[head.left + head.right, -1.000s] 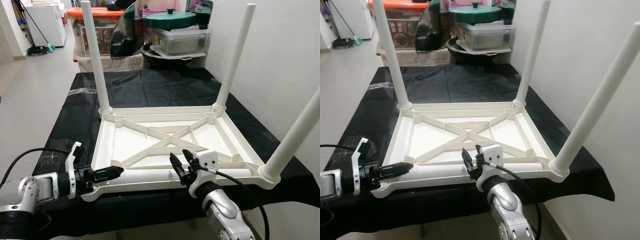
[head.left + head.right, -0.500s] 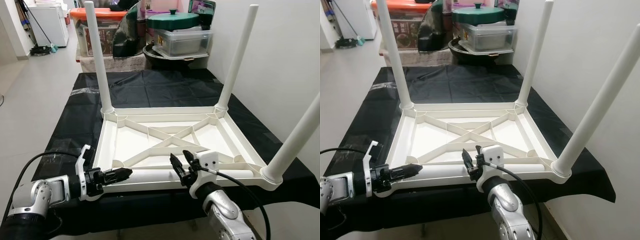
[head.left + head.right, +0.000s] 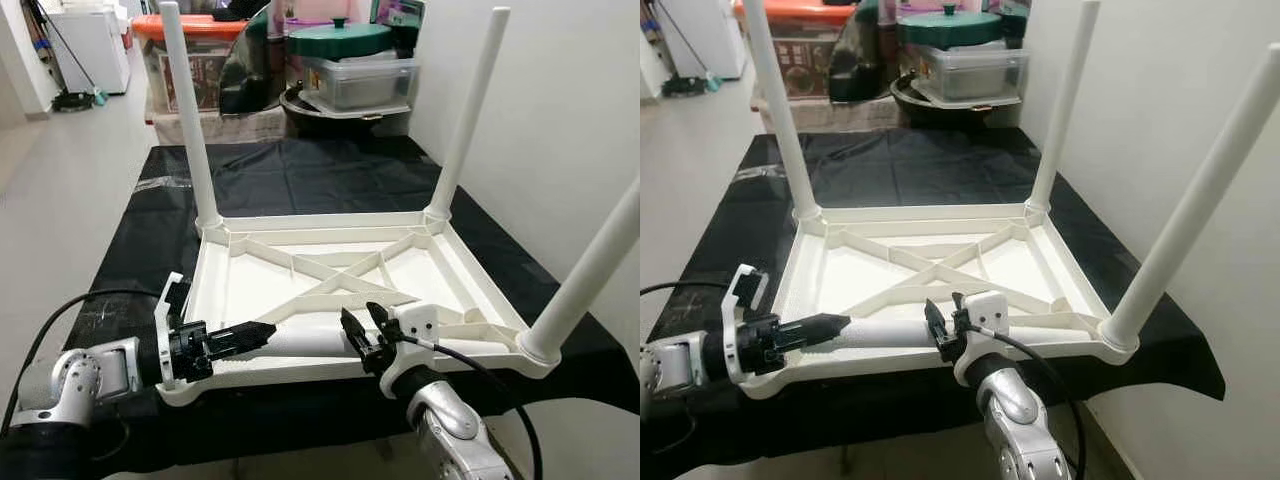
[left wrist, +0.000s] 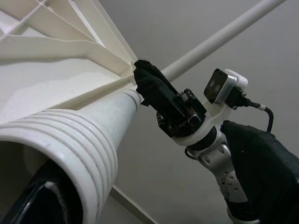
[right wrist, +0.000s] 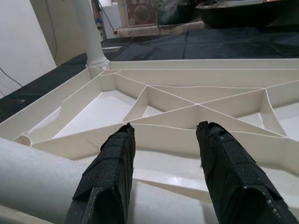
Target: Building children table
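Left eye view: upturned white tabletop [image 3: 300, 290] lies on the black-sheeted bench [image 3: 300, 170], three legs already upright in its corner sockets. Loose fourth leg [image 3: 310, 343] sits along the tabletop's near rim. Since a second ago the left gripper [image 3: 262, 332] has travelled from the near-left corner inward along that rim, and one finger now looks pushed into the leg's hollow end, the other outside it; its fingers are spread. Means pickup is underway; the near-left socket is unfilled. Right eye view: right gripper [image 3: 943, 326] hasn't moved, poised over the leg's middle. Left wrist view: leg end is ribbed with concentric rings, tube smooth matte plastic. Right wrist view: right fingers [image 5: 105, 179] spread, reaching across above the leg, textured black pads; tabletop underside shows thin cross-bracing ribs.
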